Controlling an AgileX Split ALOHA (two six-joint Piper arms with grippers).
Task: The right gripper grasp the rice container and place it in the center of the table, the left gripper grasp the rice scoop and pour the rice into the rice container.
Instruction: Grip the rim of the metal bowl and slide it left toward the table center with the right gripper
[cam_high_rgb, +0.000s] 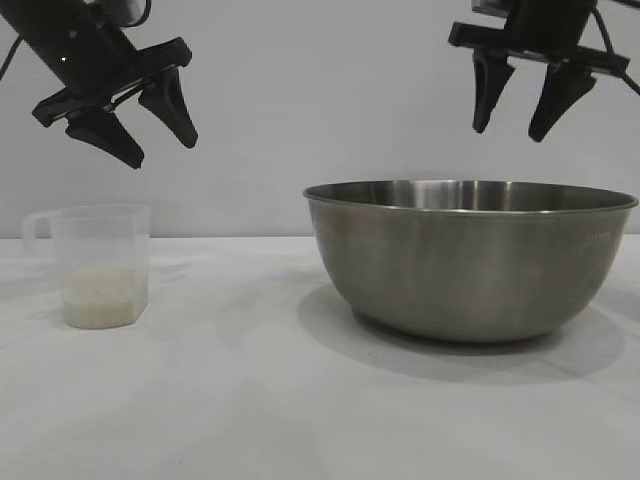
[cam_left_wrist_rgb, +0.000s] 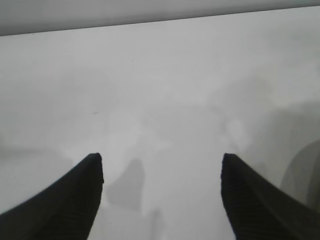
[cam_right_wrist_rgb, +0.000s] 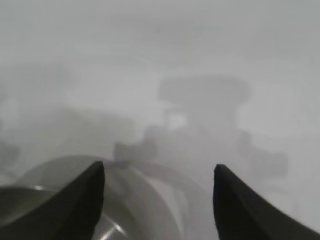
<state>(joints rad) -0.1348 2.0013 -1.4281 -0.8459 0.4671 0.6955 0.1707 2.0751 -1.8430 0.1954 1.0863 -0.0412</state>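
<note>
in the exterior view the white desk (cam_high_rgb: 250, 400) carried the rice scoop (cam_high_rgb: 98, 265) at the left, upright with its loop handle turned outward and a low layer of rice (cam_high_rgb: 100, 296) in its bottom, and the rice container (cam_high_rgb: 470, 260) at the right, well apart from the scoop, with bare desk between them. the left gripper (cam_high_rgb: 160, 135) hung in the air above the scoop, tilted, its jaws spread wide and holding nothing. the right gripper (cam_high_rgb: 518, 118) hung above the container's rim, pointing down, its jaws likewise parted and touching nothing. in the left wrist view the two dark fingertips (cam_left_wrist_rgb: 85, 190) stood well apart over bare desk with only their shadow between them. in the right wrist view the separated fingertips (cam_right_wrist_rgb: 85, 195) framed part of the container's steel rim (cam_right_wrist_rgb: 120, 200) below, blurred, with a dark arm shadow on the desk beyond.
</note>
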